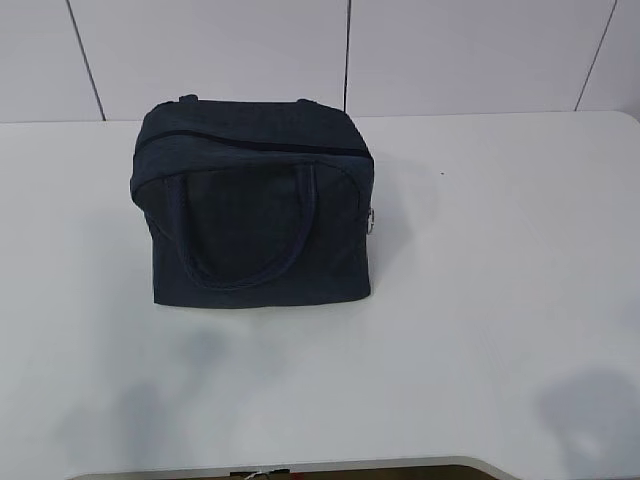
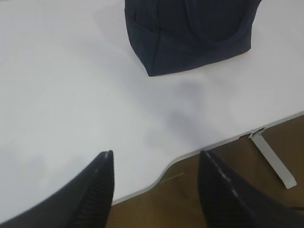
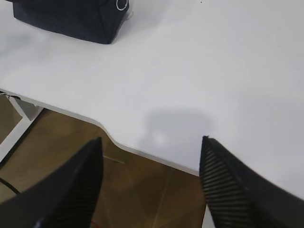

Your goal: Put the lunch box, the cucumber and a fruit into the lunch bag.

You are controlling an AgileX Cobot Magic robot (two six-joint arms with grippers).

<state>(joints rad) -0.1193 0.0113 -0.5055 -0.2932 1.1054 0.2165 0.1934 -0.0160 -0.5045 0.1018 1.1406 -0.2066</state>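
Note:
The dark navy lunch bag stands upright on the white table, left of centre, its top zipper shut and a silver ring pull at its right end. It also shows at the top of the left wrist view and the top left of the right wrist view. The lunch box, the cucumber and the fruit are out of view. My left gripper is open and empty over the table's front edge. My right gripper is open and empty over the front edge too. Neither gripper shows in the exterior view.
The table's front edge has a curved cut-out, with brown floor below it. A metal table leg stands under the front edge. A white panelled wall is behind the table.

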